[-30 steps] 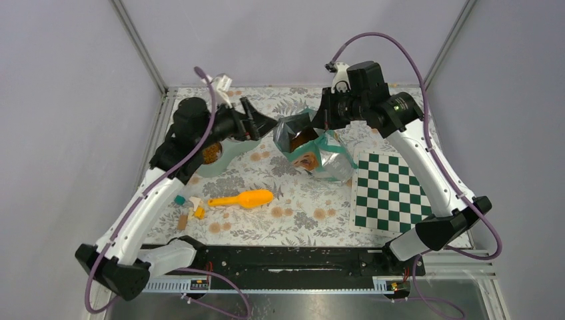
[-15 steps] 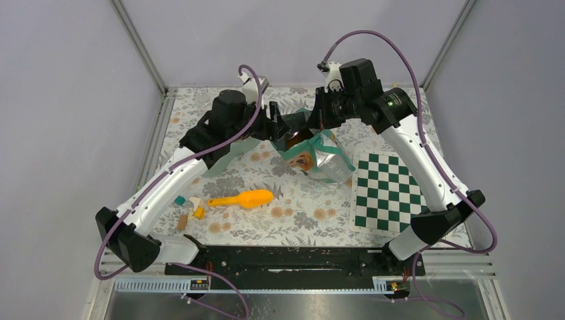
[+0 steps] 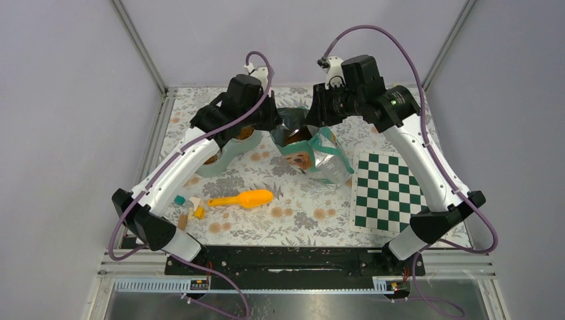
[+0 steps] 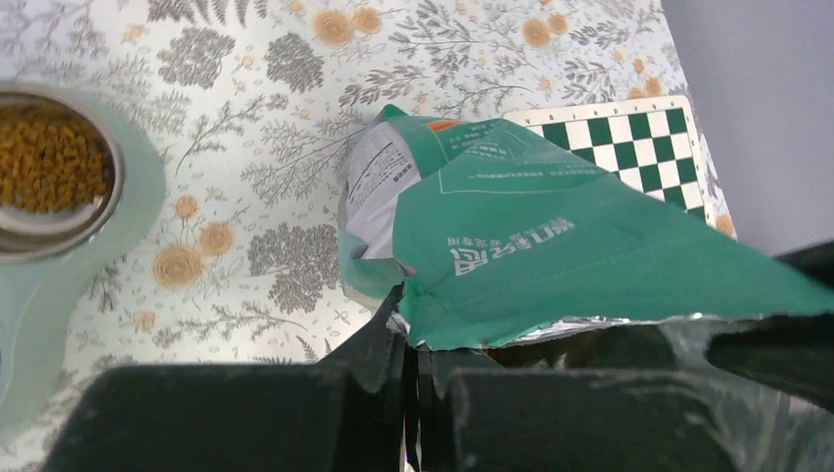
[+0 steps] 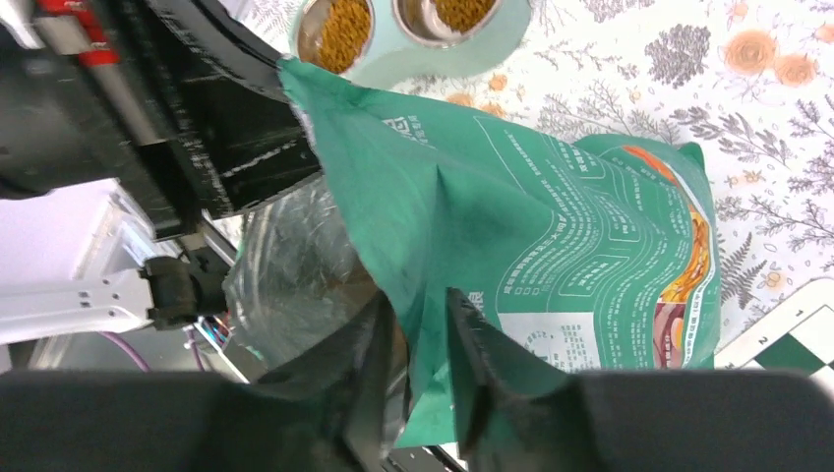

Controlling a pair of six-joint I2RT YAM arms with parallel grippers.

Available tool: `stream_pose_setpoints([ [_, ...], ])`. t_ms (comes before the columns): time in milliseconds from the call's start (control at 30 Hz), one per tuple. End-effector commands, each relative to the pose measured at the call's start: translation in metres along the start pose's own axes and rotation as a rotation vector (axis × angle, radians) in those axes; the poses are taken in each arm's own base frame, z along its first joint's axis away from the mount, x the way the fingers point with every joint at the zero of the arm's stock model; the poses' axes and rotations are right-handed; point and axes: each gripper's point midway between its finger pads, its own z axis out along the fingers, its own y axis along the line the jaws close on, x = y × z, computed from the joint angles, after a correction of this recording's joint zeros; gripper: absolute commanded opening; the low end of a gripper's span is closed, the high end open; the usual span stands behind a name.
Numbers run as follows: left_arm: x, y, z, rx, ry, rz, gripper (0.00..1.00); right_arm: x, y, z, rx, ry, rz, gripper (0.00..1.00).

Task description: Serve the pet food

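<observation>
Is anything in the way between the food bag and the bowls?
Nothing visible. Only bare flowery cloth lies between the green bag and the feeder bowls, though the left arm hangs above them.

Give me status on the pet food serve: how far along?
Done: kibble sits in both bowls. In hand: left gripper pinches the rim of the bag, right gripper's fingers are parted around it, mouth open. Left: likely a top-up or setting the bag down; scoop lies untouched.
</observation>
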Motion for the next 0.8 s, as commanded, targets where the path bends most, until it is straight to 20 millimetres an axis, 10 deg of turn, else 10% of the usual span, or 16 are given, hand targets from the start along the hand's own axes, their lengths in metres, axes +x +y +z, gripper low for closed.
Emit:
stream_pose_setpoints([
  [0,-0.067,-0.003,-0.041,-0.064,-0.201,-0.124,0.0,-0.036,0.027,-0.047,-0.058,-0.184,-0.14,0.4],
  [233,-0.087,-0.004,-0.06,-0.1,-0.25,-0.199,0.0,-0.038,0.031,-0.078,-0.052,-0.252,-0.263,0.8],
  [567,-0.101,-0.011,-0.07,-0.092,-0.268,-0.268,0.0,0.033,0.032,-0.079,-0.176,-0.2,-0.478,0.93],
  [767,-0.104,-0.014,-0.075,-0.08,-0.281,-0.321,0.0,0.042,0.044,-0.051,-0.188,-0.227,-0.557,0.9],
])
